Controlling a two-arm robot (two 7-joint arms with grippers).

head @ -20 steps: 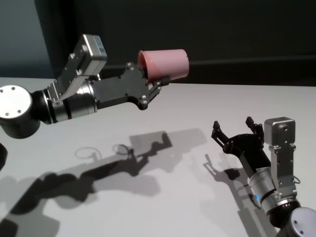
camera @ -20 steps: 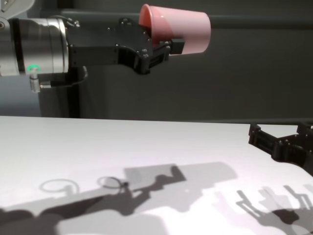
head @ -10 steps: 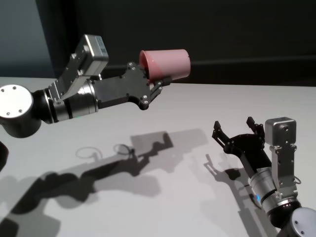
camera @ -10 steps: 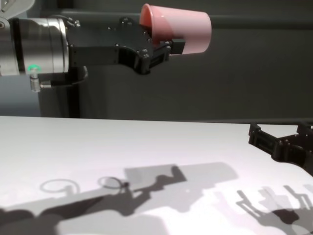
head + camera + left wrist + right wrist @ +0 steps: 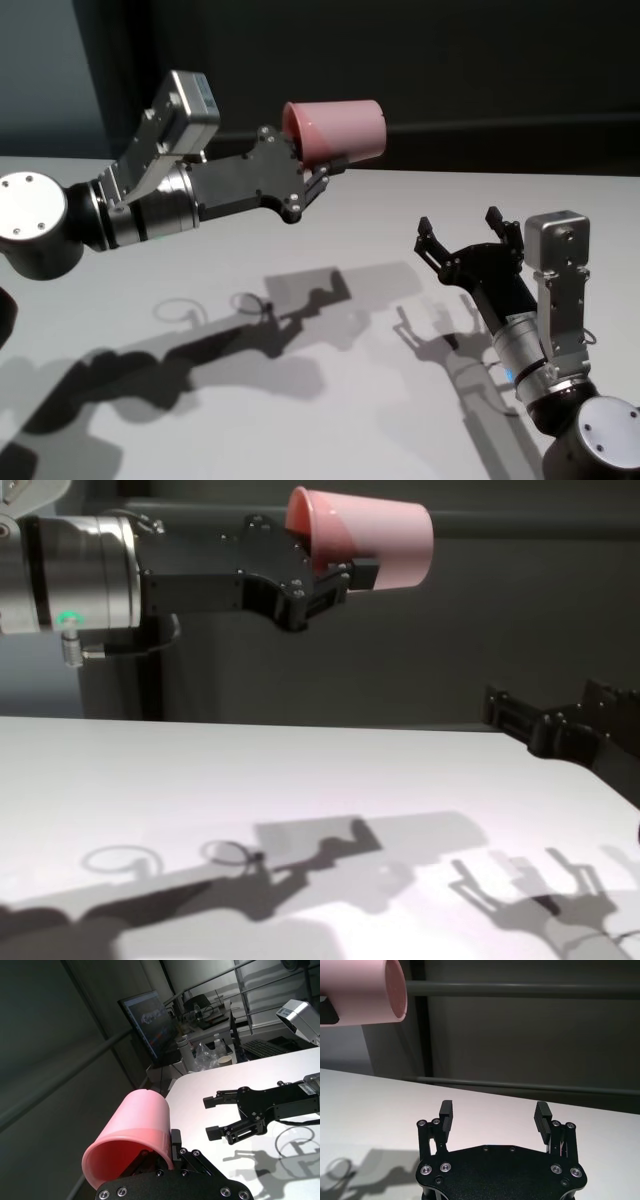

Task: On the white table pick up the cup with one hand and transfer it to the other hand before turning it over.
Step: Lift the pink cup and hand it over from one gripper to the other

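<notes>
The pink cup [image 5: 335,128] lies on its side high above the white table [image 5: 120,400], its rim toward my left arm. My left gripper [image 5: 318,166], on the green-lit arm, is shut on the cup's rim, one finger inside and one outside, as the left wrist view shows on the cup [image 5: 135,1135]. My right gripper [image 5: 458,226] stands open and empty, lower and to the right of the cup, fingers pointing up and away. In the right wrist view the cup [image 5: 360,990] is well above and to one side of the open right gripper [image 5: 493,1110].
The arms' shadows fall across the table [image 5: 200,780]. A dark wall with a horizontal rail [image 5: 520,989] runs behind the table's far edge. In the left wrist view a monitor [image 5: 145,1015] and desk clutter sit far off.
My right gripper has risen and shifted left, toward the cup, staying open. The left gripper and the cup have held still.
</notes>
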